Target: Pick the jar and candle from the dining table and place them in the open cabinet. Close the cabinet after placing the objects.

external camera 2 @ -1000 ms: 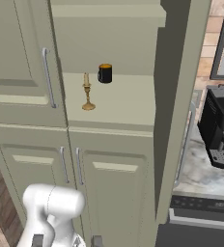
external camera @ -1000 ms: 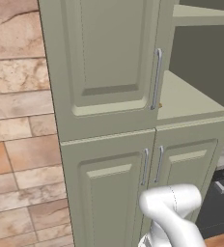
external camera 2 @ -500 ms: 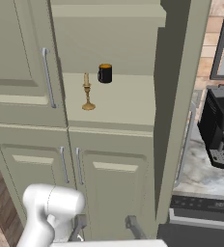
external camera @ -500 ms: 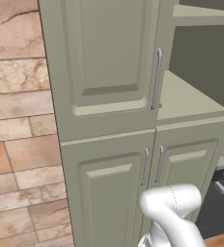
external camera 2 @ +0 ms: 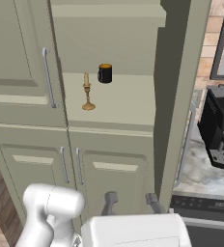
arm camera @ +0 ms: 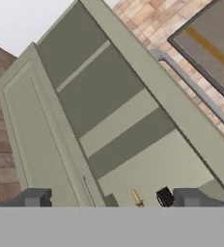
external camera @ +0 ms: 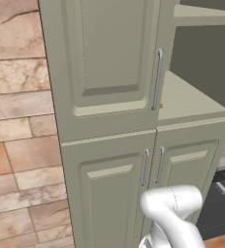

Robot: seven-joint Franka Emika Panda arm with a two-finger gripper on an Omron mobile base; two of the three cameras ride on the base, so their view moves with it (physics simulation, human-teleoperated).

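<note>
Facing the cabinet (external camera 2: 109,111), my gripper (external camera 2: 131,202) spread wide and empty; right base view shows the candle (external camera 2: 87,94) standing on its shelf, hand view barely.

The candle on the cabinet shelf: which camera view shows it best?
The right base view: the candle stands whole and upright on the cabinet shelf, apart from a short black cylinder behind it. The hand view catches just its top at the bottom edge. In the left base view, the closed door hides nearly all of it.
</note>
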